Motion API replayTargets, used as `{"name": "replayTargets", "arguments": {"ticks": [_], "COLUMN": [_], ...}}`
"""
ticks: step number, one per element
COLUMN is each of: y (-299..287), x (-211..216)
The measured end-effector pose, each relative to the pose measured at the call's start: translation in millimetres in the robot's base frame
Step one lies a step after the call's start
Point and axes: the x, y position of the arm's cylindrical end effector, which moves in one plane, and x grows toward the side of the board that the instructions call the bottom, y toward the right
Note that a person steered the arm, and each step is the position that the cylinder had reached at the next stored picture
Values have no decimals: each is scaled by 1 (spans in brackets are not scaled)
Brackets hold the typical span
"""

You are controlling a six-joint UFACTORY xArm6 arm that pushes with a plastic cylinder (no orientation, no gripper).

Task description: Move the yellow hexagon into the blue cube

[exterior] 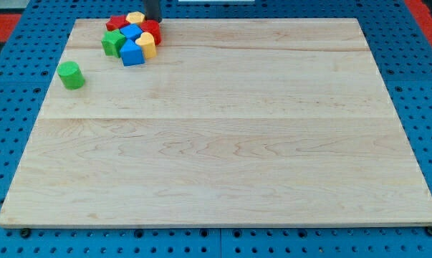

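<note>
Several blocks are packed together at the board's top left. A yellow block (147, 44), the heart, touches the right side of a blue cube (132, 54) at the cluster's lower edge. A second blue block (132, 32) sits just above them. A second yellow block (135, 17) lies at the cluster's top, next to the rod. My tip (152, 20) is at the top edge of the board, right behind a red block (151, 30) and just to the right of the upper yellow block. The rod is cut off by the view's top.
A green block (113, 42) and another red block (117, 23) form the cluster's left side. A green cylinder (71, 74) stands alone below and to the left, near the board's left edge (54, 72). Blue pegboard surrounds the wooden board.
</note>
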Motion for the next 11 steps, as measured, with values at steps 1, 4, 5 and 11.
{"name": "replayTargets", "arguments": {"ticks": [1, 4, 5, 11], "y": [0, 33, 26, -45], "x": [24, -2, -2, -2]}}
